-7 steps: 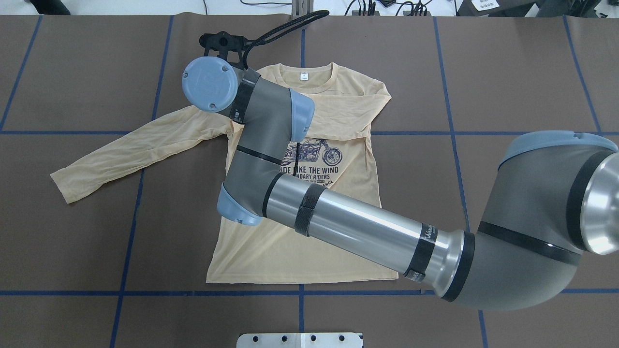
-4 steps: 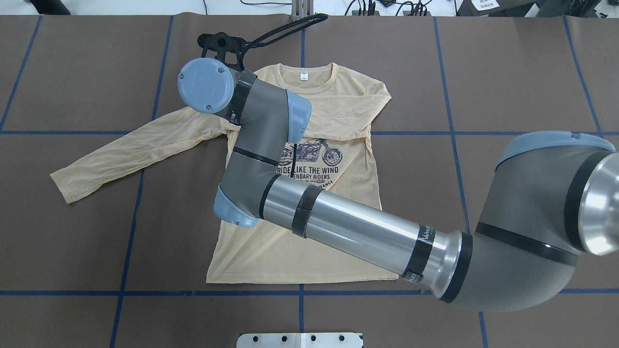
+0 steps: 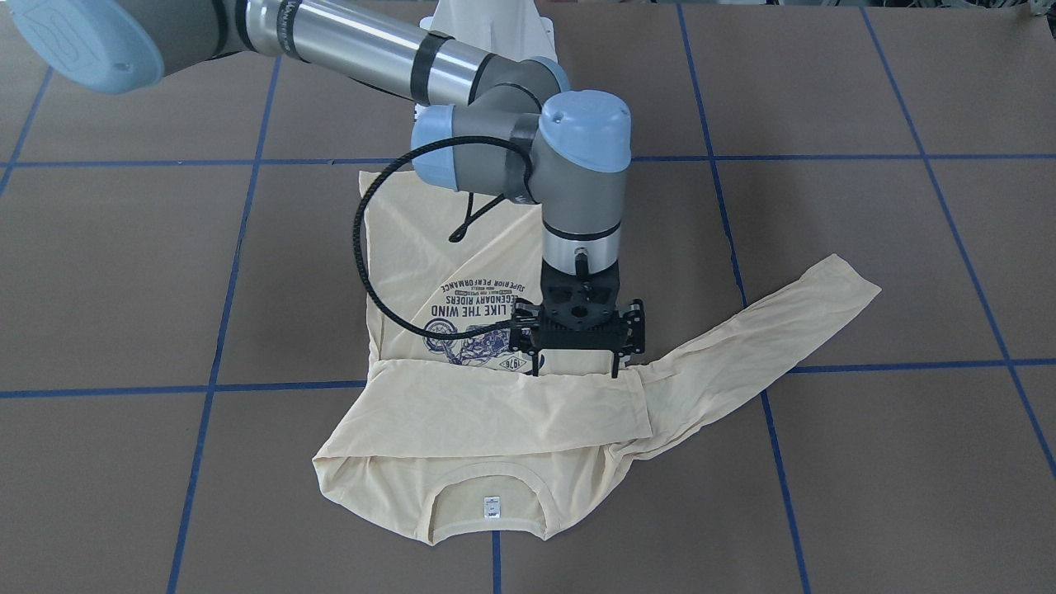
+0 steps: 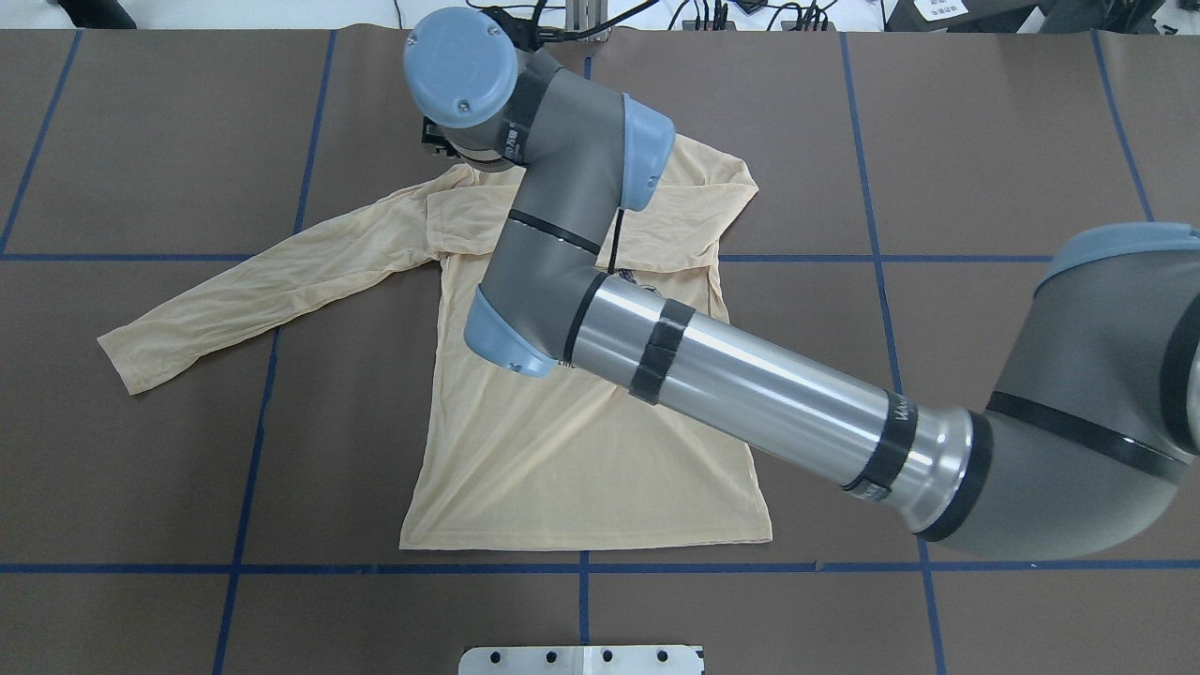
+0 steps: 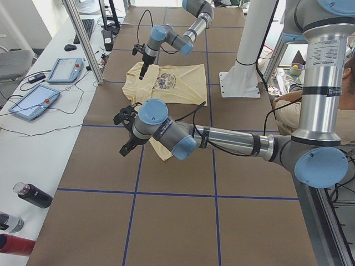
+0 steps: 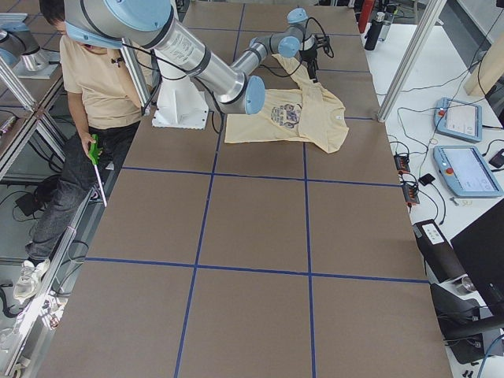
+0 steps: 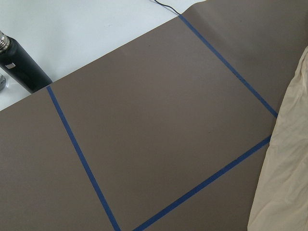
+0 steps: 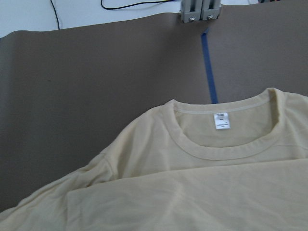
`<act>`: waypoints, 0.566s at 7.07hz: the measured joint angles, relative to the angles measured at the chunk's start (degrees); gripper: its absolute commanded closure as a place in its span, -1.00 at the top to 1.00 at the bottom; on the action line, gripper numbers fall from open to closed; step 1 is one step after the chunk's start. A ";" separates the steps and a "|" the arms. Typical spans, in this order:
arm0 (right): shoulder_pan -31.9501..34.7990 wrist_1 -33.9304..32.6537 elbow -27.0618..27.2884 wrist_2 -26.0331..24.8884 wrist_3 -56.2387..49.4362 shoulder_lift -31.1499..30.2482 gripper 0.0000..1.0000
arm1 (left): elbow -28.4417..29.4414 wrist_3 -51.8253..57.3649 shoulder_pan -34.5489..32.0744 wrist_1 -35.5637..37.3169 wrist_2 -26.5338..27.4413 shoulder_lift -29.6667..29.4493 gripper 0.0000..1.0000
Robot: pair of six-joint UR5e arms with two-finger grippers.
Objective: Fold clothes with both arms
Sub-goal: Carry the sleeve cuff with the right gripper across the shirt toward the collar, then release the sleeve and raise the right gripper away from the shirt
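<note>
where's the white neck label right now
Front-facing view, bottom centre: the neck label sits inside the collar of the T-shirt, just above a blue tape line. Overhead, the right arm hides it.

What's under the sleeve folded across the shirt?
The chest of the T-shirt lies under the folded sleeve. Navy print shows beside its edge; whether any runs beneath is covered.

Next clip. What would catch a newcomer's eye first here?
The right arm stretches from the robot's right across the middle of the table, its open claw pointing down at the chest of the cream T-shirt lying flat there. One sleeve is folded across the chest, while the other sleeve trails out toward the robot's left.
</note>
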 measured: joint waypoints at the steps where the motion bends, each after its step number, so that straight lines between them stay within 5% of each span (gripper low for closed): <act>1: 2.24 -3.43 9.93 3.17 -4.28 -7.45 1.00 | 0.38 -3.49 1.82 -1.71 1.02 0.06 1.00; 4: 11.66 -6.24 37.66 14.21 -19.14 -34.99 1.00 | 3.07 -26.71 15.51 -16.64 13.73 1.95 1.00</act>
